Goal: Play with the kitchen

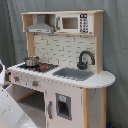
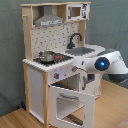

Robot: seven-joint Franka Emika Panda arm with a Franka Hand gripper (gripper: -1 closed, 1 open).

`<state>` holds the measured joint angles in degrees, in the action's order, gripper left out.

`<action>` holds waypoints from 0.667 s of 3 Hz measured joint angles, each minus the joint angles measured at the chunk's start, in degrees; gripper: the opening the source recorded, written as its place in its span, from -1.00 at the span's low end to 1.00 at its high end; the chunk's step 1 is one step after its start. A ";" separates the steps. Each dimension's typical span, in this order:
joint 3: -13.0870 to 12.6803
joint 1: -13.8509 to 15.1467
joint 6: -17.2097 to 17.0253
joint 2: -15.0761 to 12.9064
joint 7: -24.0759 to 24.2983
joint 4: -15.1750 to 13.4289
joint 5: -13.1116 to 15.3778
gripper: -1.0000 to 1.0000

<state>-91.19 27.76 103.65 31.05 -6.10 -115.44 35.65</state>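
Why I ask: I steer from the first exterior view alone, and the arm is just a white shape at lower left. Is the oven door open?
Observer: Yes. In the second exterior view the oven door hangs open, tilted outward from the kitchen.
Operator: Where is the arm relative to it?
Observer: The arm reaches in from the second exterior view's right, its end close above the door's top edge; I cannot tell whether it touches.
Operator: Any light on it?
Observer: A blue light glows on the arm's white body.
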 joint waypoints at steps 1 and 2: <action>0.21 -2.80 -4.06 1.17 1.33 0.16 4.58 1.00; 0.12 -5.19 -6.61 2.67 2.09 0.16 8.82 1.00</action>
<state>-91.07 22.57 97.04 33.72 -4.00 -115.28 44.47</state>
